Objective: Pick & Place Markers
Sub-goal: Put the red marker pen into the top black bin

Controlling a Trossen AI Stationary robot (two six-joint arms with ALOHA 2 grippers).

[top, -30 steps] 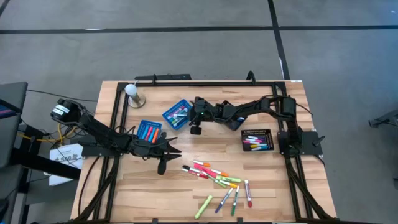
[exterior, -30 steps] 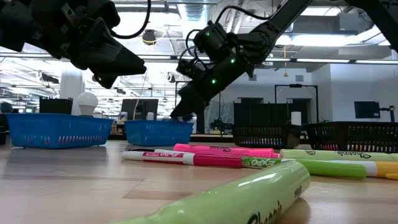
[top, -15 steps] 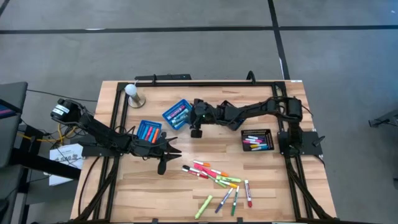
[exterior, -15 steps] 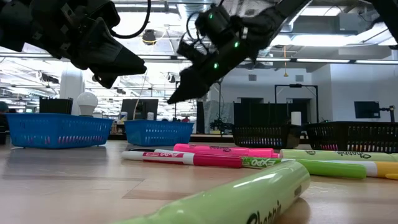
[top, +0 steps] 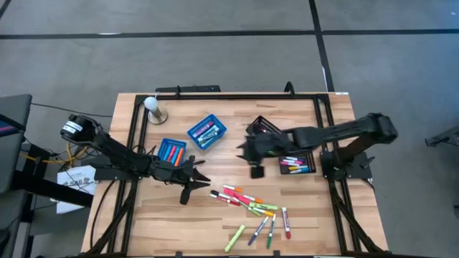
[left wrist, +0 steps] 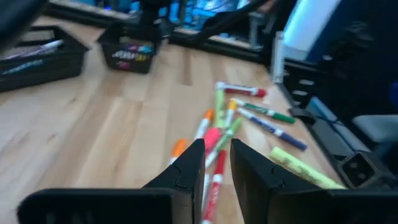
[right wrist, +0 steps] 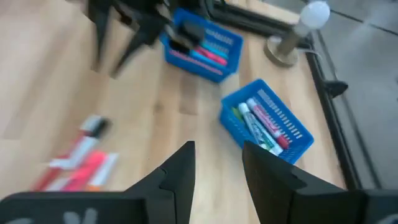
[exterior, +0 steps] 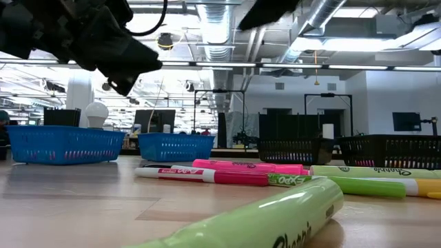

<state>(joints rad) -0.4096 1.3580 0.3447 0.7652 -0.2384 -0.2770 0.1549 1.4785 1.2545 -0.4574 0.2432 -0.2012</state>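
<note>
Several markers [top: 251, 204] in pink, red, orange, green and blue lie loose on the wooden table near its front edge; they also show in the left wrist view [left wrist: 219, 127] and the low view [exterior: 227, 172]. My left gripper [top: 203, 173] hangs open just left of them, pointing toward them, with nothing between its fingers [left wrist: 216, 158]. My right gripper [top: 242, 148] is open and empty, raised above the table's middle, between the blue baskets and the black baskets [right wrist: 217, 165]. Only its dark end shows at the top of the low view [exterior: 269, 8].
Two blue baskets [top: 206, 132] [top: 172, 152] hold markers at the left middle. A black mesh basket [top: 296, 161] with markers and a second one [top: 264, 127] stand at the right. A white bulb on a stand [top: 153, 107] is at the far left.
My right gripper has left the spot above the farther blue basket, gone up and toward the table's right and near edges, and risen almost out of the low view. The markers on the table have not moved.
</note>
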